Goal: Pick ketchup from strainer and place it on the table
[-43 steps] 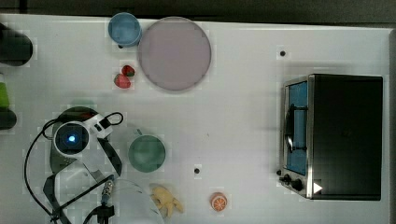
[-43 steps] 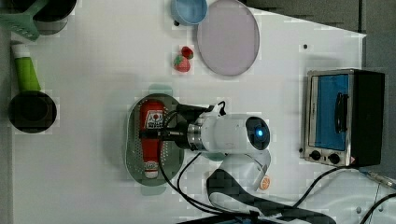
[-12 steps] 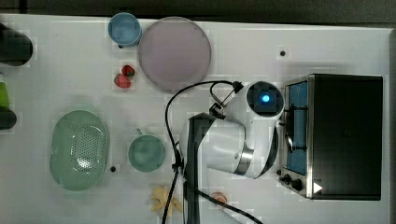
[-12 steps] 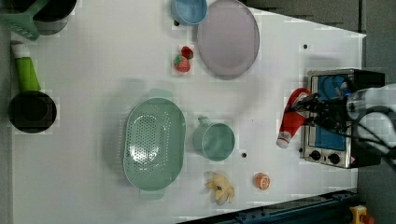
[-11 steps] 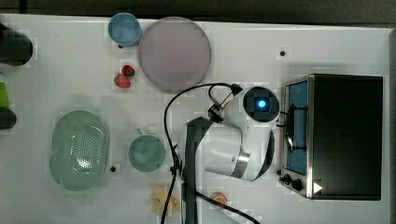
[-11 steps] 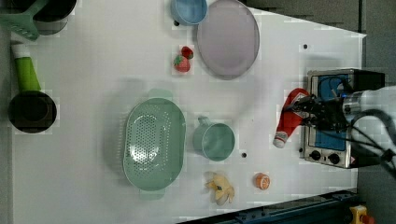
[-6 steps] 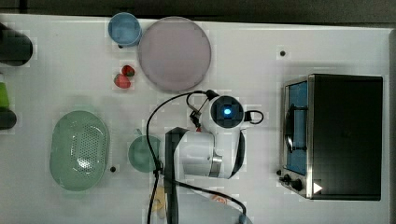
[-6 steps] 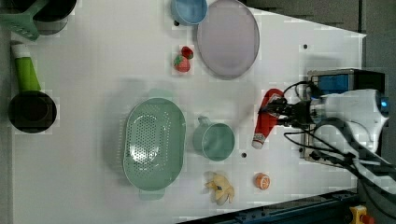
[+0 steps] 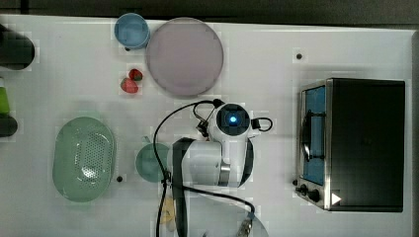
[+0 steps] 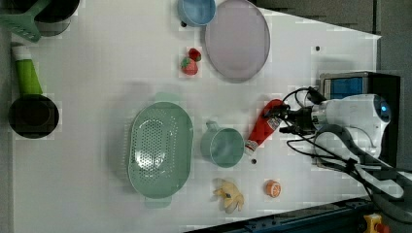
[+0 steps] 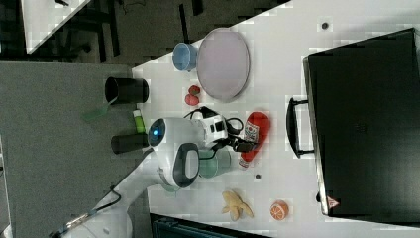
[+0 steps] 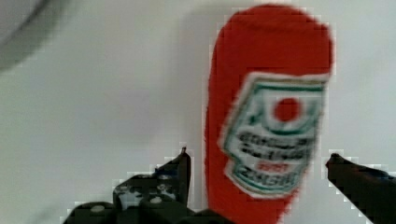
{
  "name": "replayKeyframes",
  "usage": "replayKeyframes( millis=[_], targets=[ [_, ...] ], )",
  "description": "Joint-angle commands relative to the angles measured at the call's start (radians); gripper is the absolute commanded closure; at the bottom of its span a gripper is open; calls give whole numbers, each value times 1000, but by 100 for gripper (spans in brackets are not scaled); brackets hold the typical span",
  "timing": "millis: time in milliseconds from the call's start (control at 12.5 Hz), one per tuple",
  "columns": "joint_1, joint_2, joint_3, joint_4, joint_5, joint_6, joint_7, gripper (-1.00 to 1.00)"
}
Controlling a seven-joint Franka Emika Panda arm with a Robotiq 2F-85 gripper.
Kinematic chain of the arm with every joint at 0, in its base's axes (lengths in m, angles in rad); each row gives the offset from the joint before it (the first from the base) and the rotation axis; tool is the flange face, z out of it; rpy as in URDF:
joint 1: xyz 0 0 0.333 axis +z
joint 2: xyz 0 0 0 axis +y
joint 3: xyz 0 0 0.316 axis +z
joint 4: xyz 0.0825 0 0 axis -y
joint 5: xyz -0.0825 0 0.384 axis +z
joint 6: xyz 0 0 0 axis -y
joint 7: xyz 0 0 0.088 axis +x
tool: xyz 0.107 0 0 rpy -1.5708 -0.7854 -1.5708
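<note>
The ketchup point(image 10: 263, 127), a red bottle with a white cap, lies slanted on the white table point(image 10: 97, 87) in the left view, its cap end close to the teal cup point(image 10: 222, 145). My gripper point(image 10: 280, 122) stands open around the bottle's body. In the wrist view the ketchup point(image 12: 271, 116) sits between the two dark fingers point(image 12: 181, 168), with a clear gap on one side. The right view has the ketchup point(image 11: 255, 133) just past the gripper point(image 11: 238, 135). The pale green strainer point(image 9: 84, 158) sits empty at the top view's left.
A toaster oven point(image 9: 360, 143) stands at the top view's right. A purple plate point(image 9: 184, 57), a blue bowl point(image 9: 131, 29) and strawberries point(image 9: 129, 84) lie at the back. A banana point(image 10: 228, 194) and an orange slice point(image 10: 272, 188) lie near the front edge.
The arm carried the ketchup from beside the oven toward the cup and brought it down to the table. The fingers have spread apart around the bottle.
</note>
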Motion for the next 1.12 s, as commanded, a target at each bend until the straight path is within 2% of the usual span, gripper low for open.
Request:
replayKeyframes(
  millis=[80, 400, 720, 960, 1120],
  targets=[
    [-7, -199, -1, 111, 2, -111, -34, -100],
    [-6, -330, -5, 302, 2, -417, 163, -100],
    [-6, -364, 2, 536, 1, -796, 293, -100],
    [-7, -363, 1, 659, -6, -925, 293, -100],
    [-7, -362, 0, 671, -6, -942, 293, -100]
  ],
)
